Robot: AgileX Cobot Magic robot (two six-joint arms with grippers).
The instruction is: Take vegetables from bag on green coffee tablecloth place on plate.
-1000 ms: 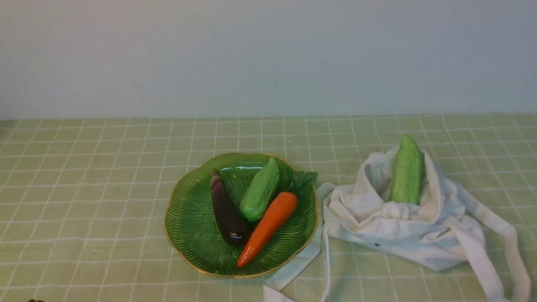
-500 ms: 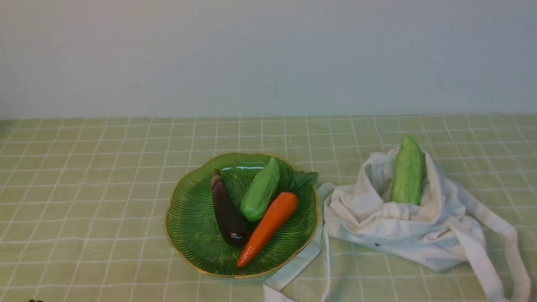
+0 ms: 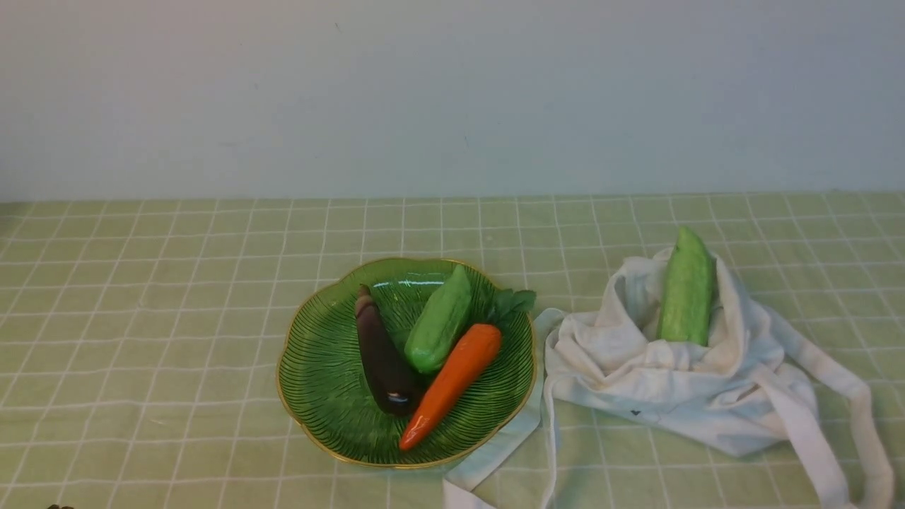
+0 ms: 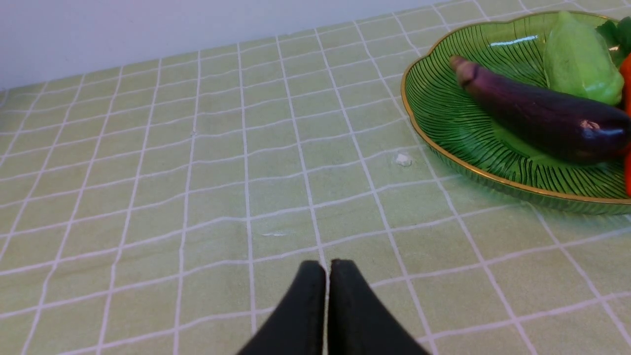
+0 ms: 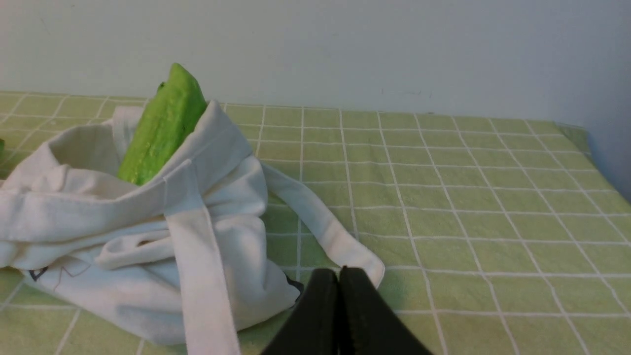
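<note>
Gourd (image 3: 684, 290) lower end hidden in bag (image 3: 679, 382) (upright).

We see all 3 views under soft, even, fairly bright light with a slightly cool cast on the wall. The front view is a little hazy, with fine noise. A white streak of glare sits on the far inner rim of the plate (image 3: 406, 283), and a small highlight shows on the eggplant (image 4: 589, 124) in the left wrist view. Shadows are faint: we find a thin one under the plate's near edge and a soft one beside the bag (image 5: 148, 236). In both wrist views the closest black fingertips (image 4: 305, 305) look soft and featureless.
</note>
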